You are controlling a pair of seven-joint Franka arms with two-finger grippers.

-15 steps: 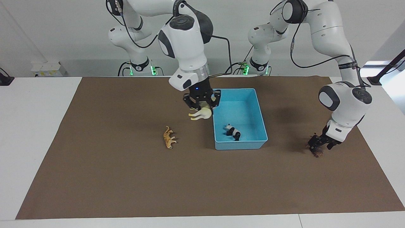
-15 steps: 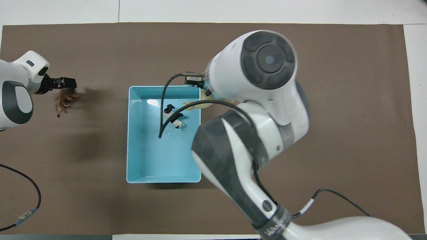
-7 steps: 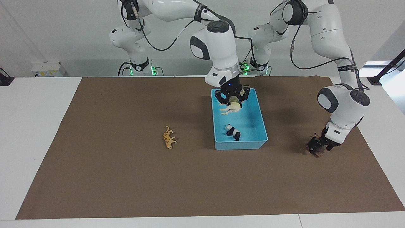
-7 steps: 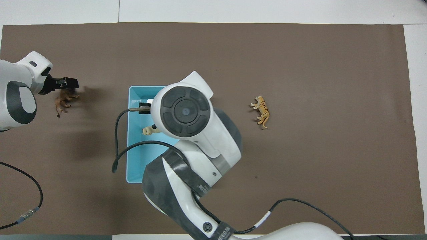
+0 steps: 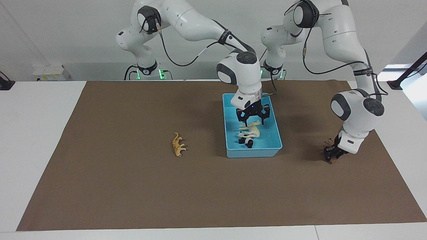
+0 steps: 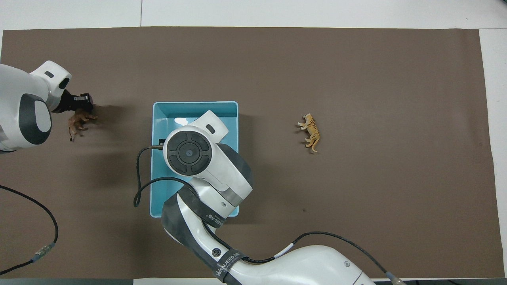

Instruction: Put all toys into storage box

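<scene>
The light blue storage box (image 5: 253, 152) stands mid-table and also shows in the overhead view (image 6: 194, 105). My right gripper (image 5: 252, 117) hangs open just above its inside. The cream-white horse (image 5: 252, 130) lies loose in the box, against the black-and-white panda (image 5: 247, 142). The right arm hides both in the overhead view. The orange tiger (image 5: 178, 145) (image 6: 311, 128) lies on the mat beside the box, toward the right arm's end. My left gripper (image 5: 332, 154) (image 6: 84, 102) is down at the dark brown lion (image 5: 327, 144) (image 6: 79, 121) near the left arm's end.
A brown mat (image 5: 133, 186) covers the white table (image 5: 36, 133). The right arm's elbow and cable (image 6: 138, 186) reach over the box's nearer half. Black stands sit at the table's two nearer corners.
My right gripper moved over the box, came lower and opened; the horse fell beside the panda. My left gripper sank closer onto the lion.
</scene>
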